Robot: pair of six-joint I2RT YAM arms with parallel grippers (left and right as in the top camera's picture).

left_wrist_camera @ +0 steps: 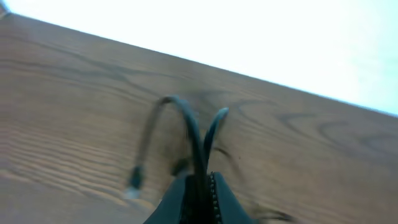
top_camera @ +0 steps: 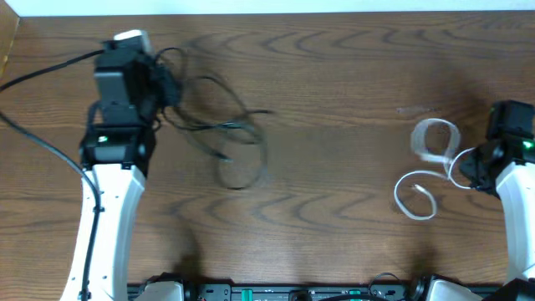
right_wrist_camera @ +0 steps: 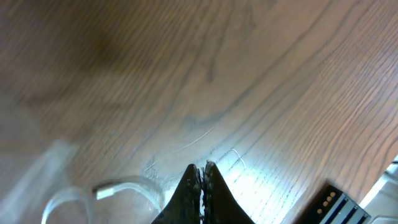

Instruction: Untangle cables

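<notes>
Wooden table (top_camera: 334, 84): left gripper (left_wrist_camera: 204, 175) pinches black cables (left_wrist_camera: 193, 130); white cable (top_camera: 435, 156) beside right gripper (right_wrist_camera: 202, 167).

Dark brown wood-grain desk (top_camera: 334, 67) fills the overhead frame. A pale strip (top_camera: 276, 7) runs along its top edge. In the right wrist view, bright glare (right_wrist_camera: 249, 180) lies on the desk surface at lower centre.

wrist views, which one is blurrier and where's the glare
left wrist: all soft, black cable smeared, top band blown out white; right wrist: far wood and white cable blurred, bright glare on the table by the right pincer; overhead: sharpest
</notes>
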